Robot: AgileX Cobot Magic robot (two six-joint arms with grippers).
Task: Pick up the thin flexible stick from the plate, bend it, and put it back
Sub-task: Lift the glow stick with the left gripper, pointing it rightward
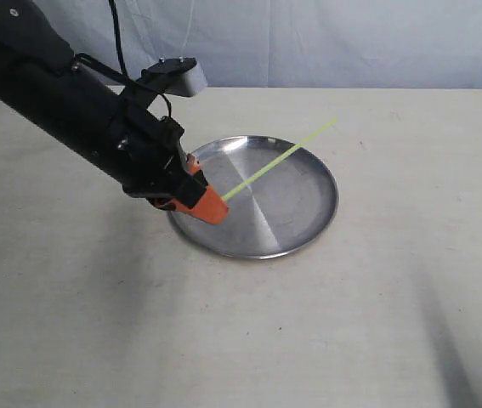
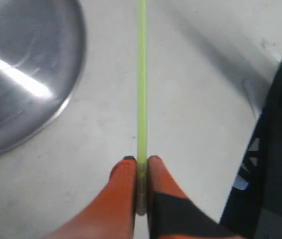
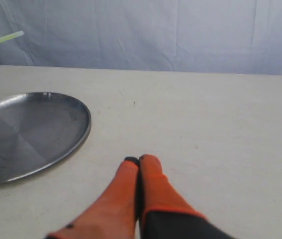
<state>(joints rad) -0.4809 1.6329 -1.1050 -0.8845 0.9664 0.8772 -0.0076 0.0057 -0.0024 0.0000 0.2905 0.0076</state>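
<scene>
The thin flexible stick (image 1: 280,159) is a straight yellow-green rod held up over the plate (image 1: 309,225), slanting from the left gripper toward the plate's far right rim. My left gripper (image 1: 218,204) is shut on the stick's near end above the plate's left edge. In the left wrist view the stick (image 2: 141,74) runs straight out from between the orange fingers of the left gripper (image 2: 141,160), with the plate (image 2: 16,64) off to one side. The right gripper (image 3: 139,160) is shut with nothing in it, hovering over bare table beside the plate (image 3: 26,129); the stick's tip (image 3: 1,39) shows far off.
A pale tabletop (image 1: 377,323) surrounds the plate, and a light cloth backdrop (image 1: 351,42) hangs behind it. The left arm's black body (image 1: 62,93) reaches in from the upper left. The right arm does not show in the exterior view.
</scene>
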